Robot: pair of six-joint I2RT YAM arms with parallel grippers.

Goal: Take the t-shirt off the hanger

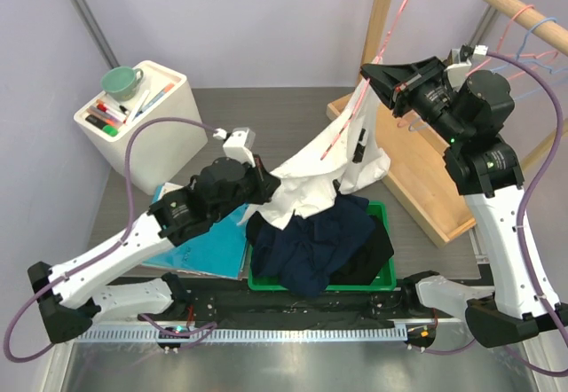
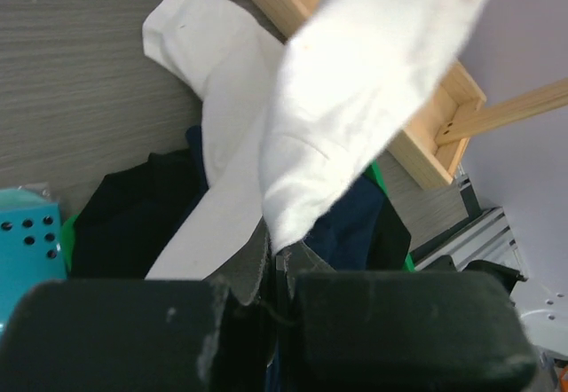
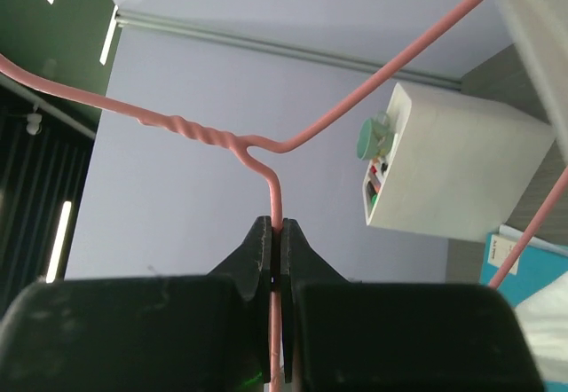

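A white t-shirt stretches between my two grippers above the table, partly draped over the pink wire hanger. My left gripper is shut on the shirt's lower edge; the left wrist view has white cloth rising straight out of its closed jaws. My right gripper is held high near the wooden rack, shut on the hanger's wire just below the twisted neck. One end of the hanger sticks out of the shirt at the top.
A green bin of dark clothes sits under the shirt. A wooden rack with a rail and more wire hangers stands at the right. A white box with a cup and pens is at the back left; a teal item lies near the left arm.
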